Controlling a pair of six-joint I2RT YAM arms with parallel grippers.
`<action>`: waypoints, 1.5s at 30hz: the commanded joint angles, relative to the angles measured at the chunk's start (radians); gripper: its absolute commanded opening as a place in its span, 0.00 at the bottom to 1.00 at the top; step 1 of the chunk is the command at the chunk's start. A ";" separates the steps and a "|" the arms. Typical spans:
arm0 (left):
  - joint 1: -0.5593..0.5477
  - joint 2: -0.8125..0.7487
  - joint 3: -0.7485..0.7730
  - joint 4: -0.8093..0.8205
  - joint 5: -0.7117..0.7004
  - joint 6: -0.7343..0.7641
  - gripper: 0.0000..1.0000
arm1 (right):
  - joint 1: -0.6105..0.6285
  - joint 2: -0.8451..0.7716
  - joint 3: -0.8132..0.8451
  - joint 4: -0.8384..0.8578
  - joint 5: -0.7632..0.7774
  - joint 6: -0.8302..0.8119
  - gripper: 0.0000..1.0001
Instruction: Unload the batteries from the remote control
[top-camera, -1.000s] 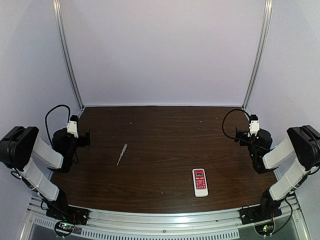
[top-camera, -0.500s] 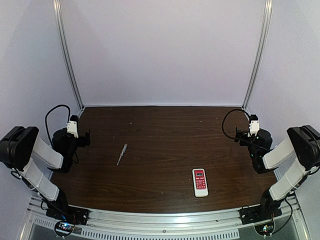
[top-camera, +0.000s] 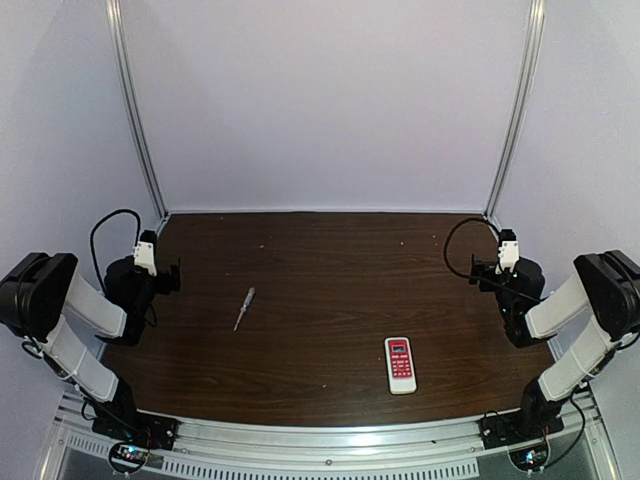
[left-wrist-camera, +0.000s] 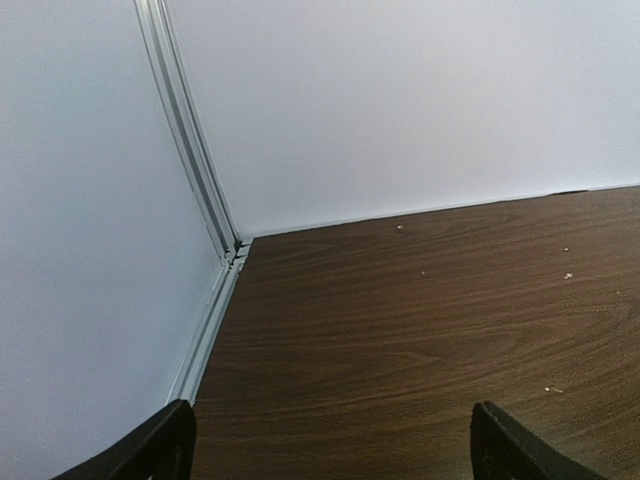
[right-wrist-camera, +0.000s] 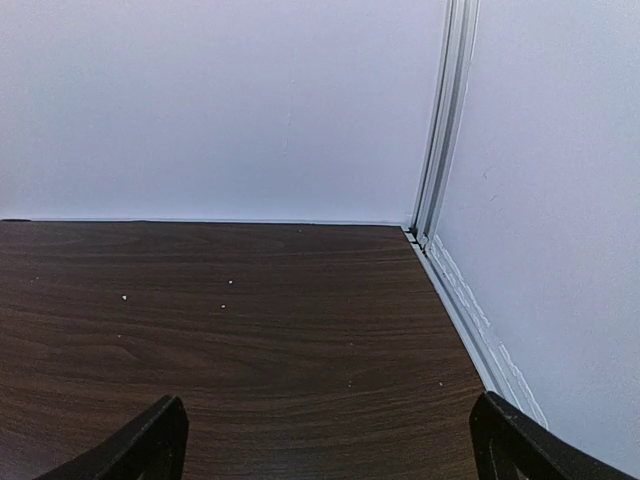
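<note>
- Nothing has shifted against the earlier frames: both arms, the remote control and the screwdriver sit exactly where they were a second ago.
- The remote control lies flat, button side up, on the table toward the near right, well apart from both grippers.
- Its battery side faces down, so I cannot tell whether the cover is on or whether cells are inside. No loose batteries or cover show anywhere on the wood.
- That fits two readings: a remote with its cells inside and waiting to be turned over, or one set down again with the cells taken out of view. The pictures do not settle which.
- The screwdriver lies left of centre, nearer the left arm, touching nothing else.
- The left gripper is folded back by the left edge; in its wrist view the fingers stand wide apart with only bare wood between them, holding nothing.
- The right gripper is folded back by the right edge; its fingers are likewise spread wide and empty, touching nothing.
</note>
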 joint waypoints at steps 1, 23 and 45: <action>0.007 0.008 0.001 0.045 0.014 -0.006 0.97 | -0.005 0.004 0.008 0.011 0.014 0.011 1.00; 0.007 0.007 0.002 0.044 0.014 -0.006 0.97 | -0.005 0.004 0.010 0.008 0.013 0.011 1.00; 0.007 -0.548 0.355 -1.088 -0.086 -0.455 0.97 | 0.064 -0.677 0.465 -1.102 -0.169 0.432 1.00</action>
